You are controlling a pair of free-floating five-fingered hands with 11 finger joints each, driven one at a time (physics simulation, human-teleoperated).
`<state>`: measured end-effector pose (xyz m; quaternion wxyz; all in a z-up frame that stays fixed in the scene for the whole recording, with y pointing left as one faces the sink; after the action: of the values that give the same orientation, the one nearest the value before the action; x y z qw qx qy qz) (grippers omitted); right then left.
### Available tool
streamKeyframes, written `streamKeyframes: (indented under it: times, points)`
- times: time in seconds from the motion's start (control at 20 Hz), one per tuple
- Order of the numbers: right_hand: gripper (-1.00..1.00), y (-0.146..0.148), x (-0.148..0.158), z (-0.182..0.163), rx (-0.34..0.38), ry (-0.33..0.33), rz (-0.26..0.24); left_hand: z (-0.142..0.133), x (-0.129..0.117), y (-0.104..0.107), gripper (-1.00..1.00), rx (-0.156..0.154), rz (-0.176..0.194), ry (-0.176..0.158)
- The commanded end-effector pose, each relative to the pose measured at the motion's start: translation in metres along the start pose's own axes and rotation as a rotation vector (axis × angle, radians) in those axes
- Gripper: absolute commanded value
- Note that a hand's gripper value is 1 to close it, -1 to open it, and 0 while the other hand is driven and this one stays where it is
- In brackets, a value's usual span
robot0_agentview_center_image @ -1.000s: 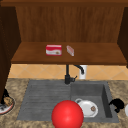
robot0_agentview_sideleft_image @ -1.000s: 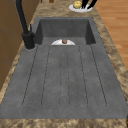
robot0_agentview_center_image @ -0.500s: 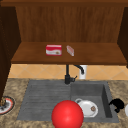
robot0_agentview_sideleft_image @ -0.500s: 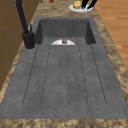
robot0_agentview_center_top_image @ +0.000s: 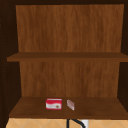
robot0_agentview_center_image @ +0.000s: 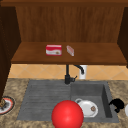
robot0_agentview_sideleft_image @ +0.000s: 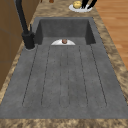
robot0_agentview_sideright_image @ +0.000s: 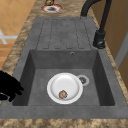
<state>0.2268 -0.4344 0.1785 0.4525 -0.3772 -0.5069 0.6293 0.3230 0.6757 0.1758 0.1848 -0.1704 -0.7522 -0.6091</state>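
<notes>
My right hand (robot0_agentview_center_image: 117,104) hovers over the counter just right of the sink basin (robot0_agentview_center_image: 106,96), with relaxed fingers and nothing in it. In the right side view this hand (robot0_agentview_sideright_image: 8,87) sits at the basin's near left rim. In the left side view its fingers (robot0_agentview_sideleft_image: 87,3) reach down by a white plate (robot0_agentview_sideleft_image: 79,8) that carries a yellow item (robot0_agentview_sideleft_image: 77,4). A white plate (robot0_agentview_sideright_image: 65,87) with a small brown piece (robot0_agentview_sideright_image: 62,94) lies in the basin. A red ball (robot0_agentview_center_image: 67,115) shows low in the front view, before the sink's front edge.
A black faucet (robot0_agentview_center_image: 67,75) stands behind the sink, with the ribbed drainboard (robot0_agentview_sideleft_image: 65,75) to the basin's left. A red-rimmed plate (robot0_agentview_center_image: 6,105) with food rests on the left counter. On the shelf (robot0_agentview_center_image: 100,56) above lie a red box (robot0_agentview_center_image: 53,50) and a small pink box (robot0_agentview_center_image: 70,50).
</notes>
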Motion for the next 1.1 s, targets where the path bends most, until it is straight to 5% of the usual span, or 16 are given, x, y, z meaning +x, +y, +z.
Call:
streamKeyframes:
  times: [0.0, 0.35, 0.4, 0.45, 0.6, 1.05]
  points:
    - [0.00, 0.000, 0.000, 0.000, 0.000, 0.000, 0.000, 0.010, -0.011, -0.019, 1.00, 0.063, -0.027, -0.042]
    - [0.00, 0.000, 0.000, 0.000, 0.000, 0.000, 0.000, 0.024, -0.047, -0.044, 1.00, 0.066, 0.010, -0.040]
    - [0.00, 0.000, 0.000, 0.000, 0.000, 0.000, 0.000, 0.026, -0.049, -0.040, -1.00, 0.064, 0.024, -0.043]
    - [0.00, 0.000, 0.000, 0.000, 0.000, 0.000, 0.000, 0.032, -0.052, -0.031, -1.00, 0.012, 0.014, -0.020]
    - [0.00, 0.000, 0.000, 0.000, 0.000, 0.000, 0.000, 0.041, -0.068, -0.030, -1.00, -0.014, -0.024, -0.003]
    - [0.00, 0.000, 0.000, 0.000, 0.000, 0.000, 0.000, 0.045, -0.071, -0.025, -1.00, -0.040, 0.018, -0.016]
